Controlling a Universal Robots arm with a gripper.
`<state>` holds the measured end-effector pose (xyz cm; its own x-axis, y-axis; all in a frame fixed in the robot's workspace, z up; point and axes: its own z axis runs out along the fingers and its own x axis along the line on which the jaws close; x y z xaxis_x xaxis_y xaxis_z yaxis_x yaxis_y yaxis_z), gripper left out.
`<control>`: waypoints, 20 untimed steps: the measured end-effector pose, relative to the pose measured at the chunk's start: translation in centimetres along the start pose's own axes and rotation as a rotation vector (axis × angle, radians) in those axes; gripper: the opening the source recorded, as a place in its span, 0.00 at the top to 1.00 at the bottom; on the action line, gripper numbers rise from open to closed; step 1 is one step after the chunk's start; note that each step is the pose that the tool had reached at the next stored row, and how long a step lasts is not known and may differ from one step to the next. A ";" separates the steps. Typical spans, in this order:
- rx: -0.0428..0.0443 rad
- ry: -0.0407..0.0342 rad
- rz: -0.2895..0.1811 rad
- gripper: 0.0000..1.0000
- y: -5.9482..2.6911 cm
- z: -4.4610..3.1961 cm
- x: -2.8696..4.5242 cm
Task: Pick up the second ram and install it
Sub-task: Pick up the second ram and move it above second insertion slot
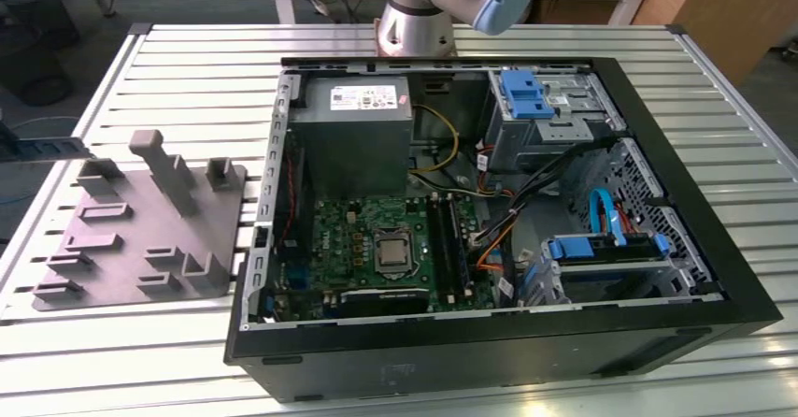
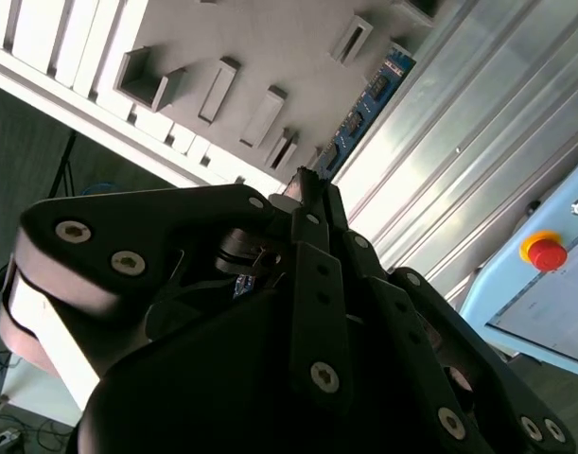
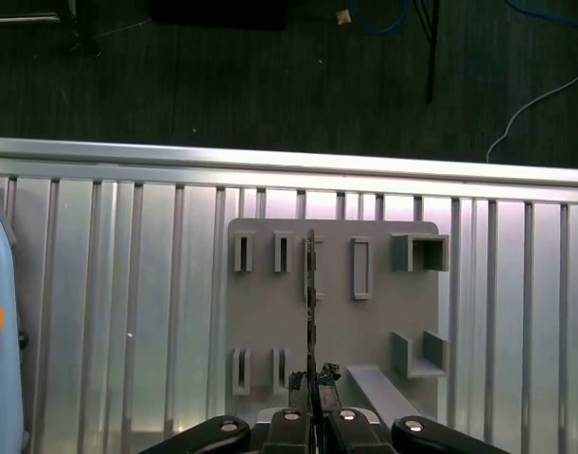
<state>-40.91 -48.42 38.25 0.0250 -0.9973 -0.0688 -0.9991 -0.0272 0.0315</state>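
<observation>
The gripper [image 3: 312,376] is clenched on the second ram [image 3: 312,303]. In the first wrist view the ram is edge-on, a thin dark line running out from the fingertips, above the grey fixture [image 3: 383,312] on the slatted metal table [image 3: 128,284]. The second wrist view shows the same grasp, with the ram's board face visible. In the exterior view the fixture sits at the exterior view's left, lower half of frame. The open PC case [image 1: 499,352] is centre-right with the motherboard [image 1: 374,249] inside, and the arm base [image 1: 418,24] is top centre.

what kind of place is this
Likely a robotics lab or test bench for computer assembly: an open PC case on a slatted metal table, a grey parts fixture, and the claw gripping the second ram.
</observation>
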 end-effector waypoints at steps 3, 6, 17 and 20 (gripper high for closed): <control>0.0000 -0.0011 0.000 0.86 0.02 -0.44 -0.03; 0.0001 -0.0015 0.000 0.86 0.03 -0.83 -0.05; -0.0002 -0.0020 0.000 0.86 -0.36 -1.02 -0.06; -0.0004 -0.0019 0.000 0.86 -1.52 -1.04 -0.05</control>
<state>-39.36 -48.41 39.24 0.0249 -0.9972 -0.0707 -0.9991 -0.0272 0.0319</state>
